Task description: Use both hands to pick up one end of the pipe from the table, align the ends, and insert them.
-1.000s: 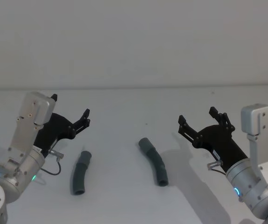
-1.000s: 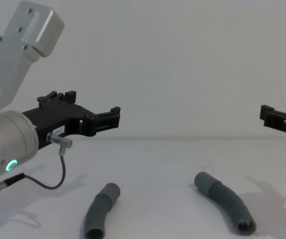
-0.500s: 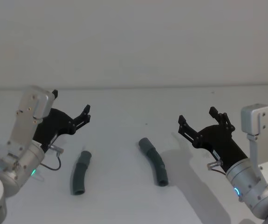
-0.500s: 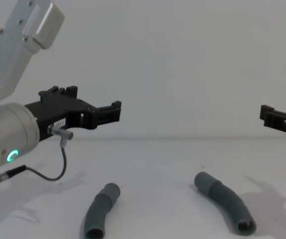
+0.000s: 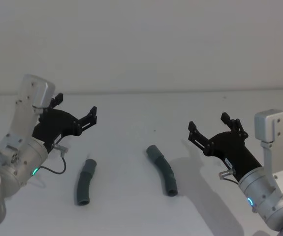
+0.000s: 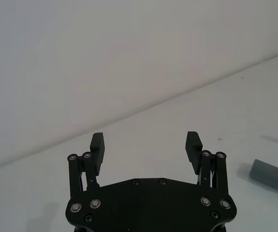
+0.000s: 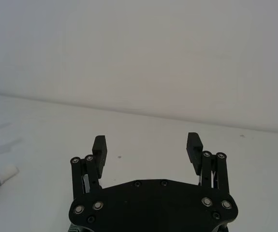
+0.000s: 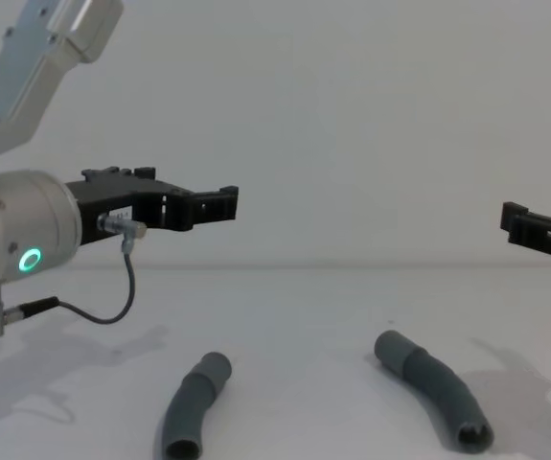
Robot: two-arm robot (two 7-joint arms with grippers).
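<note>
A: Head view, biggest first: what have we got?
B: We see the table [image 5: 131,211]; left gripper [image 5: 75,106] and right gripper [image 5: 208,122] raised above it, claws wide, empty; shorter pipe piece [image 5: 84,181] and longer pipe piece [image 5: 163,170] lying apart between them.

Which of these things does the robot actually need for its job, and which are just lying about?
Needed: left pipe piece, right pipe piece, left claw and right claw (both open), table.
Not needed: cable hanging from the left arm, wall behind.
</note>
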